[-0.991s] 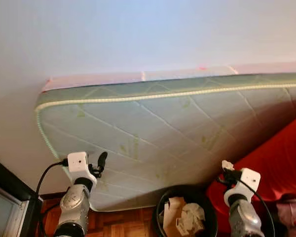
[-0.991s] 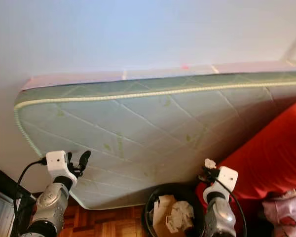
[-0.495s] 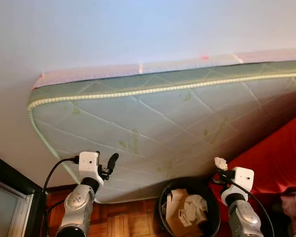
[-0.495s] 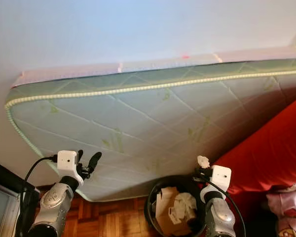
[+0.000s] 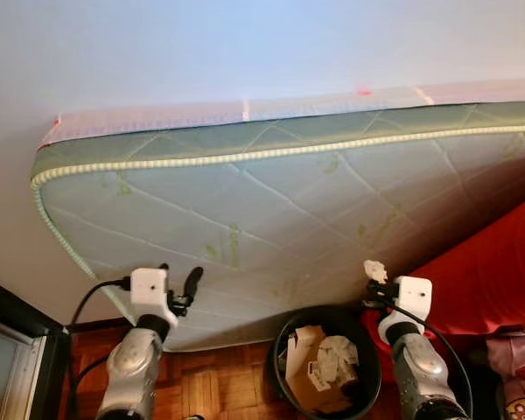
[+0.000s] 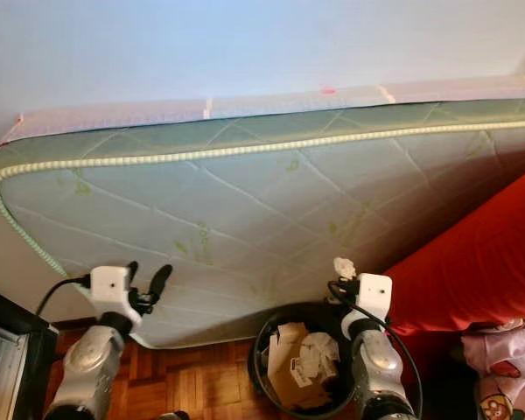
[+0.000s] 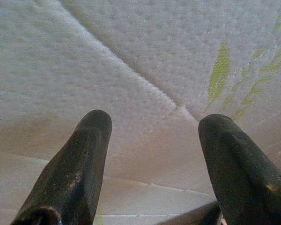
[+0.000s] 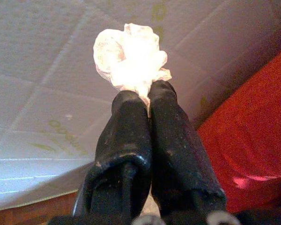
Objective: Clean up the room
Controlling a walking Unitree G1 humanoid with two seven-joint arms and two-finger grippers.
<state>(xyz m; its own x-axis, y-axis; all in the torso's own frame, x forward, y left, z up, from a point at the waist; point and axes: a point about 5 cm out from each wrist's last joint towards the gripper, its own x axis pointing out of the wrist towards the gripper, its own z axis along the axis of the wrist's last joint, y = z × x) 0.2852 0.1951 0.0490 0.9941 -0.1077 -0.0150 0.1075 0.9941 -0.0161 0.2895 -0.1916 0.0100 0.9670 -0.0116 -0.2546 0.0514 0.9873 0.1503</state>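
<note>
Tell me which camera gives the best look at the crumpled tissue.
The right wrist view: the crumpled tissue sits large and bright, pinched at the tips of the right claw, against the mattress. In both eye views it is just a small white wad at that claw, up beside the trash bin.

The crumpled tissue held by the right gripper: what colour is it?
White. The tissue, pinched in the right gripper, shows best in the right wrist view.
</note>
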